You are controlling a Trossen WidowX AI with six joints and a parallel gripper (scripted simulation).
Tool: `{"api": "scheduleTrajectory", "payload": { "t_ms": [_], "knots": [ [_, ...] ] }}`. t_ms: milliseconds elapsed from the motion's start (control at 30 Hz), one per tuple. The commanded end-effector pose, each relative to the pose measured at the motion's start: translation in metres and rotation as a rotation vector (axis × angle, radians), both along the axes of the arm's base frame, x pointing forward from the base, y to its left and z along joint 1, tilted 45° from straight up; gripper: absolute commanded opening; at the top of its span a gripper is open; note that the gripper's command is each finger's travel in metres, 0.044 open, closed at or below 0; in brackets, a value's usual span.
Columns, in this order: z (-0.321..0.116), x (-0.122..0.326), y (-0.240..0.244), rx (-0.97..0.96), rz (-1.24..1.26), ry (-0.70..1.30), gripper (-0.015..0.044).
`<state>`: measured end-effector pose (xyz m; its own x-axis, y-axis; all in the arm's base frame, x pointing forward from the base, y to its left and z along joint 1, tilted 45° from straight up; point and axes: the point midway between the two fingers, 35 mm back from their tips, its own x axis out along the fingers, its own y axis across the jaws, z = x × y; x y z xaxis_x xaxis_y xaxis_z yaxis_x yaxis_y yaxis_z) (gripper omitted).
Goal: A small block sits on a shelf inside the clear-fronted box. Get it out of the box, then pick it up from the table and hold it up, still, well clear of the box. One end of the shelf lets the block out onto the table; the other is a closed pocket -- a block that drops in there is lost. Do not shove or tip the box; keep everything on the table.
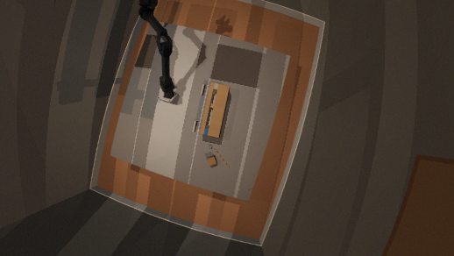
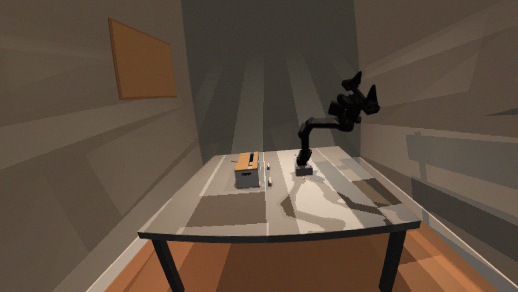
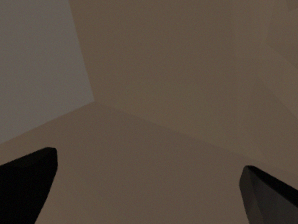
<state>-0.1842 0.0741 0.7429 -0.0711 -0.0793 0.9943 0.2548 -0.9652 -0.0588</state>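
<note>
The small block cannot be told for sure in these views; a blue patch (image 1: 206,131) (image 2: 252,154) shows at the box's seven o'clock end from above, but I cannot tell if that is the block; the wood-topped box (image 1: 223,110) (image 2: 247,178) sits upright on the table (image 1: 164,151) (image 2: 235,230); a brown-topped piece (image 1: 211,160) and a thin stick (image 1: 220,158) lie near its six and five o'clock; two little pale bars (image 1: 203,89) (image 2: 270,182) stand apart at its nine o'clock side; the black arm (image 1: 165,48) (image 2: 325,123) reaches toward eleven o'clock from its foot; its gripper (image 2: 365,81) (image 3: 150,168) is high up, spread wide, pinching nothing, well apart from the box.
</note>
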Motion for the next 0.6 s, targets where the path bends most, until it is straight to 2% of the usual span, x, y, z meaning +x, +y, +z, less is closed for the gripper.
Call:
{"api": "scheduleTrajectory", "payload": {
  "t_ms": [0,300,567],
  "knots": [
    [-0.01,-0.02,0.042,-0.038,-0.218,-0.105,0.04],
    [-0.036,-0.023,0.142,-0.128,-0.681,-0.31,0.04],
    [-0.069,0.012,0.235,-0.231,-1.071,-0.503,0.04]
  ]
}}
